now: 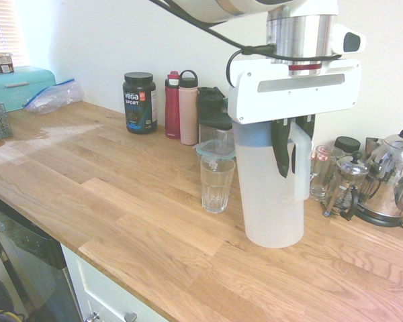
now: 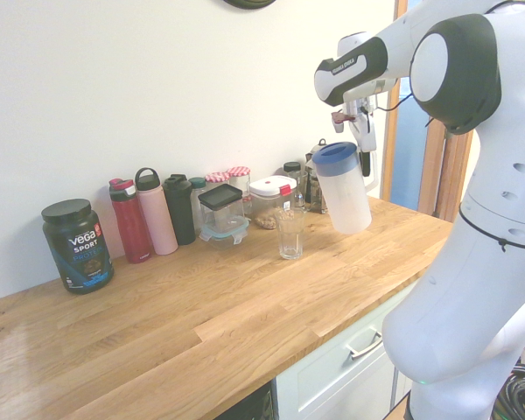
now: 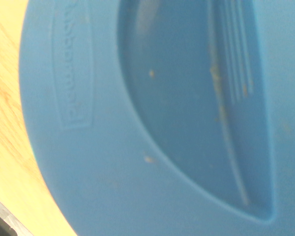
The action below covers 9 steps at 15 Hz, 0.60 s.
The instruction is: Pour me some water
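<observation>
From my station I see the end effector (image 1: 293, 155) pointing almost straight down, its dark fingers (image 1: 280, 149) clamped tight on the side handle (image 1: 299, 164) of the frosted-white pitcher (image 1: 269, 194). In the first exterior view the pitcher's base looks level with the wooden surface (image 1: 121, 201), but the second exterior view shows it tilted a little and hanging clear above the wood, so I take it as held aloft. The water itself I cannot make out through the cloudy wall. The blue lid (image 3: 152, 118) fills the wrist view, out of focus, with raised lettering running sideways and a strip of wood grain beside it. An empty clear glass (image 1: 217, 183) stands upright on the surface just beside the pitcher, apart from it. Against the wall behind the glass stand food containers (image 2: 220, 208), a dark canister (image 1: 140, 102), a red bottle (image 1: 172, 104) and a pink bottle (image 1: 188, 107). On the pitcher's other side sit a French press (image 1: 346, 184) and a steel kettle (image 1: 393, 178). A teal bread box (image 1: 17, 84) is at the far end of the surface
</observation>
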### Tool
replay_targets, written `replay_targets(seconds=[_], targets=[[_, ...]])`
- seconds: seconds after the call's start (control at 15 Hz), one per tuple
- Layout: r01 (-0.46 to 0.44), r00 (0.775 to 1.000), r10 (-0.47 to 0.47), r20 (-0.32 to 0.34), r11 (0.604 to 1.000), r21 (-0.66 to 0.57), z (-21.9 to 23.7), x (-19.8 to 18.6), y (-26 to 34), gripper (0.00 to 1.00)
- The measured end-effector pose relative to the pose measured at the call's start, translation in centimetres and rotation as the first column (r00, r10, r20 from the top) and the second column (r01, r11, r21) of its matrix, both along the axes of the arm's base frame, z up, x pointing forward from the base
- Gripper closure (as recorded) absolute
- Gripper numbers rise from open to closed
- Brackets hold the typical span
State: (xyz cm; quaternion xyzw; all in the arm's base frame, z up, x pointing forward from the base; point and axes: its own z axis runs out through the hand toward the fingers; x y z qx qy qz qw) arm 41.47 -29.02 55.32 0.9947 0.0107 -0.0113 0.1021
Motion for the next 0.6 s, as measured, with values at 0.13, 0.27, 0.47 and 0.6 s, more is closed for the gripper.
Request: replay_targets(seconds=[0.13, 0.27, 0.47, 0.6], targets=[[-0.006, 1.000, 0.006, -0.005, 1.000, -0.025, -0.9, 0.5, 2.0, 1.00], [-0.008, 1.000, 0.007, -0.014, 0.998, -0.066, -1.8, 1.3, 3.7, 1.00], [-0.001, 1.000, -0.002, -0.019, 0.988, -0.154, -2.7, 2.1, 5.1, 1.00], [0.002, 1.000, -0.007, -0.024, 0.981, -0.195, -3.5, 2.2, 5.4, 1.00]])
